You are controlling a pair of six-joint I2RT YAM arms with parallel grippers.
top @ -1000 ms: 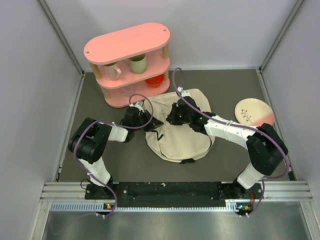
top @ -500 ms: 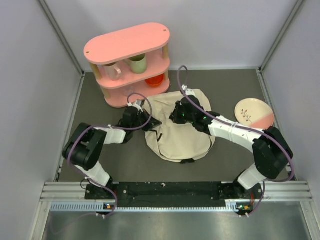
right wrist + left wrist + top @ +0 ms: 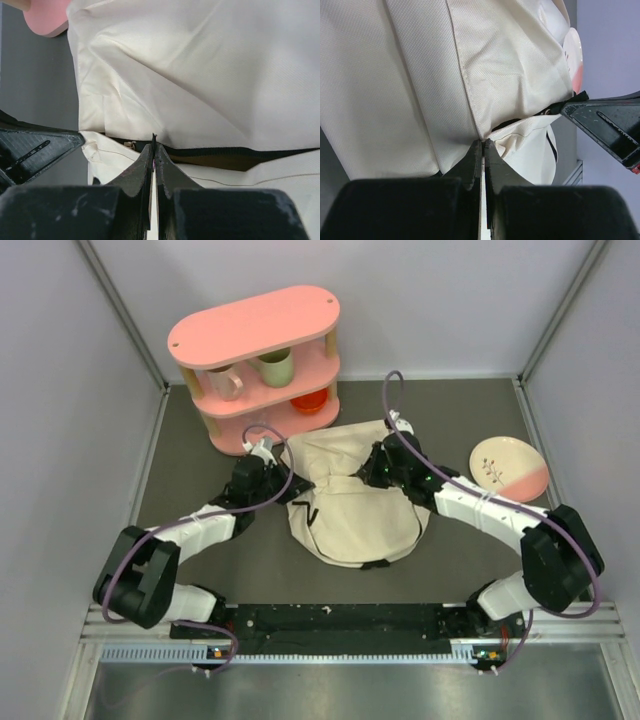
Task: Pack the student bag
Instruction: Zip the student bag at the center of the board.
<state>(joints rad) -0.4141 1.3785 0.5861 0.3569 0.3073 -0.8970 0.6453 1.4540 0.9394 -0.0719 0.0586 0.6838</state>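
Observation:
The student bag (image 3: 355, 520) is a cream fabric backpack lying in the middle of the table. My left gripper (image 3: 285, 488) is shut on a fold of fabric at the bag's left edge; the pinch shows in the left wrist view (image 3: 483, 145). My right gripper (image 3: 374, 472) is shut on a thin black piece at the bag's zipper edge, as the right wrist view (image 3: 153, 142) shows. The dark zipper opening (image 3: 225, 159) gapes to the right of that pinch. The inside of the bag is mostly hidden.
A pink two-tier shelf (image 3: 258, 365) with mugs and an orange bowl stands behind the bag at the far left. A pink-and-white plate (image 3: 508, 464) lies to the right. Grey walls close in the table on three sides.
Both grippers have moved farther apart, holding the bag. The right gripper has shifted right, and the bag's far flap is raised and stretched between them.

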